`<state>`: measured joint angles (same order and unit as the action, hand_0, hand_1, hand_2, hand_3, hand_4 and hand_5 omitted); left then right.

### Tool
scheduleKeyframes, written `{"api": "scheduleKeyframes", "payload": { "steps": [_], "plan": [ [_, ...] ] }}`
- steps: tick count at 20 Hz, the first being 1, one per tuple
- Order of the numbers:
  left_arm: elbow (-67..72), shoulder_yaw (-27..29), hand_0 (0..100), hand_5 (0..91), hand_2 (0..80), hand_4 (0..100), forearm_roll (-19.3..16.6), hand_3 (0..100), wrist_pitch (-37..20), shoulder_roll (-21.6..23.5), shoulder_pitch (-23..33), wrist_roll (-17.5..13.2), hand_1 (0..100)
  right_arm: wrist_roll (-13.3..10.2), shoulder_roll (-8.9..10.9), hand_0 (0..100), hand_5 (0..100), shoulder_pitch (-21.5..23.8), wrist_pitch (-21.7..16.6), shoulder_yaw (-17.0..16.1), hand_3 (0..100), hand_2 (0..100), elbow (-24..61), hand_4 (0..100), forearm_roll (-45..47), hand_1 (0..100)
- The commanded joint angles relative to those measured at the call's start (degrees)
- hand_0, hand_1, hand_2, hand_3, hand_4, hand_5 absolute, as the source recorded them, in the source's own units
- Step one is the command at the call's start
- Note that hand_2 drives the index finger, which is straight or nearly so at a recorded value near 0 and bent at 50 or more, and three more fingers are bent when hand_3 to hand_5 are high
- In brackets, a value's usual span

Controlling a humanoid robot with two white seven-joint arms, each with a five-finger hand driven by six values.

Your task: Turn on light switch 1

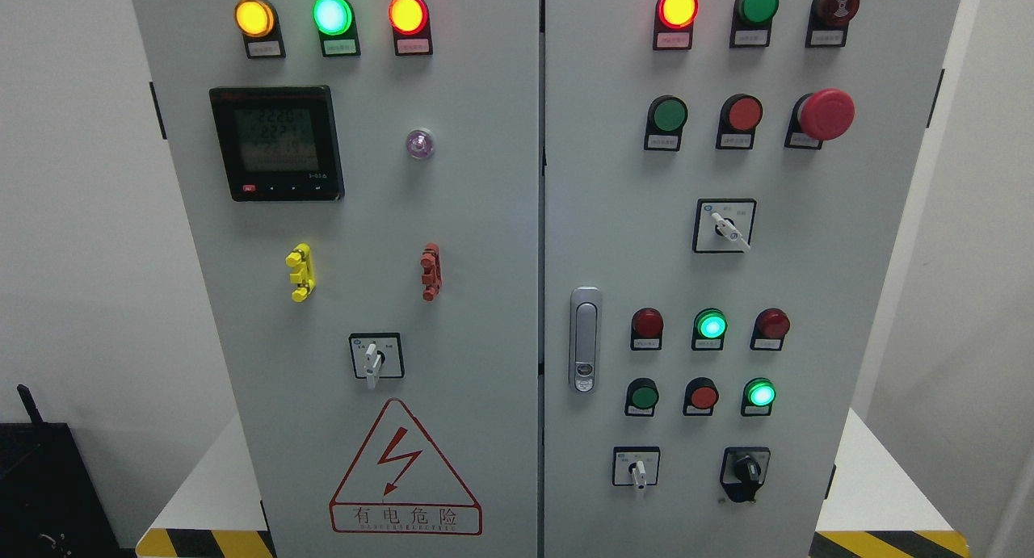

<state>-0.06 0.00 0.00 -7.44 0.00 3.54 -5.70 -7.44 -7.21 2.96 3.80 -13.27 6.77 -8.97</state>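
A grey electrical cabinet [485,219] with two doors fills the head view. On the right door [598,178] sit rows of round push buttons and lamps: a lit red lamp [677,8] at the top, an unlit green button [670,115] and a red button [744,114] below it, and lit green lamps [711,325] [760,393] lower down. Rotary selector switches show at mid right [725,226], lower right [637,467] and on the left door [375,357]. Which control is switch 1 cannot be told. Neither hand is in view.
A red mushroom emergency stop [825,114] juts out at the upper right. A digital meter [277,143] and yellow, green and red lit lamps are on the left door. A door handle [585,340] sits by the centre seam. Black equipment [40,485] stands at the lower left.
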Motion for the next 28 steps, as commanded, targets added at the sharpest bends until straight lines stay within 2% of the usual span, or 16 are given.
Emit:
{"api": "scheduleKeyframes", "payload": {
  "steps": [1, 9, 11, 13, 15, 18, 23, 26, 27, 28],
  "plan": [
    [-1.78, 1.5, 24, 0.0, 0.0, 0, 0.26, 0, -0.03, -1.93, 0.06, 0.08, 0, -0.03, 0.0, 31, 0, 0.02, -0.03, 0.0, 0, 0, 0.0, 0, 0.0, 0],
    [-3.7, 0.97, 24, 0.0, 0.0, 0, -0.26, 0, -0.29, -1.85, 1.19, 0.6, 0, -0.03, 0.0, 31, 0, 0.02, -0.03, 0.0, 0, 0, 0.0, 0, 0.0, 0],
    [-12.28, 0.79, 24, 0.0, 0.0, 0, -0.7, 0, -0.29, -1.85, 5.31, 3.58, 0, -0.03, 0.0, 31, 0, 0.02, -0.03, 0.0, 0, 0, 0.0, 0, 0.0, 0],
    [-23.43, 0.88, 24, 0.0, 0.0, 0, -0.7, 0, -0.2, -1.76, 10.23, 4.3, 0, -0.03, 0.0, 31, 0, -0.06, -0.03, 0.0, 0, 0, 0.0, 0, 0.0, 0],
    [-34.69, 0.97, 24, 0.0, 0.0, 0, -0.7, 0, 0.06, -0.97, 14.72, 4.04, 0, -0.03, 0.0, 31, 0, -0.06, -0.03, 0.0, 0, 0, 0.0, 0, 0.0, 0],
    [-45.69, 1.5, 24, 0.0, 0.0, 0, -0.79, 0, -0.2, 0.35, 16.4, 4.03, 2, -0.03, 0.0, 31, 0, 0.02, -0.03, 0.0, 0, 0, 0.0, 0, 0.0, 0],
    [-73.18, 0.97, 27, 0.0, 0.0, 0, -0.79, 0, 0.24, 4.21, 22.99, 2.28, 5, -0.03, 0.0, 31, 0, 0.02, -0.03, 0.0, 0, 0, 0.0, 0, 0.0, 0],
    [-84.36, 1.41, 29, 0.0, 0.0, 0, -0.7, 0, 0.24, 5.18, 24.49, 2.19, 7, -0.03, 0.0, 31, 0, 0.02, -0.03, 0.0, 0, 0, 0.0, 0, 0.0, 0],
    [-87.62, 1.58, 29, 0.0, 0.0, 1, -0.7, 0, 0.15, 5.19, 24.49, 2.19, 7, -0.03, 0.0, 31, 0, 0.02, -0.03, 0.0, 0, 0, 0.0, 0, 0.0, 0],
    [-90.61, 1.93, 29, 0.0, 0.0, 7, -0.62, 0, -0.02, 5.36, 24.76, 2.19, 8, -0.03, 0.0, 31, 0, -0.06, -0.03, 0.0, 0, 0, 0.0, 0, 0.0, 0]
  ]
}}
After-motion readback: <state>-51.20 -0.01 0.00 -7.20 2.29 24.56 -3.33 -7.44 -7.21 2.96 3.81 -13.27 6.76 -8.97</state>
